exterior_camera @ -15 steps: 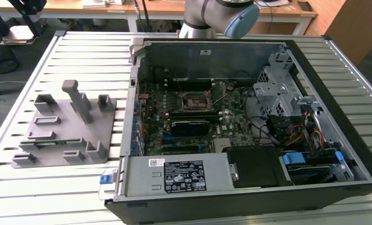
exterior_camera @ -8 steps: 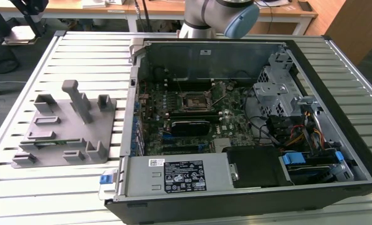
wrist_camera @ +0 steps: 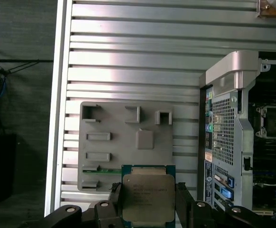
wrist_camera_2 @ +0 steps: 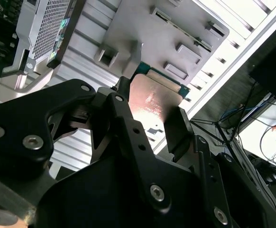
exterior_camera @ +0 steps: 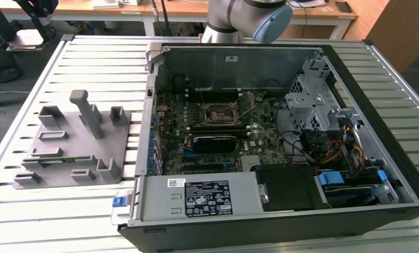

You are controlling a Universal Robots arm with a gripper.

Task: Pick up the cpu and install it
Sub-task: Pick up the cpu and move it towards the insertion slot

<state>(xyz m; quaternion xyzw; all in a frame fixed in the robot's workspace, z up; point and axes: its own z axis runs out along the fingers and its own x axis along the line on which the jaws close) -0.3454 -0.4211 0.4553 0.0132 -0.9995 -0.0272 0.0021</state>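
Observation:
The cpu (wrist_camera: 147,195), a flat square chip with a silver-grey top and a thin green edge, is held in my gripper (wrist_camera: 148,205), which is shut on its two opposite sides. In the second wrist view the cpu (wrist_camera_2: 154,97) sits flat between the black fingers (wrist_camera_2: 178,130) of the gripper (wrist_camera_2: 150,114). It hangs in the air above the grey fixture plate (wrist_camera: 128,142). The black-framed socket (exterior_camera: 217,113) lies on the motherboard inside the open computer case (exterior_camera: 266,221). My arm (exterior_camera: 245,21) shows at the back edge of the exterior view.
The grey fixture plate (exterior_camera: 76,142) with upright blocks lies on the slatted metal table (exterior_camera: 89,58), on the exterior view's left of the case. Inside the case are a drive cage (exterior_camera: 312,100), cables and a power supply (exterior_camera: 202,197).

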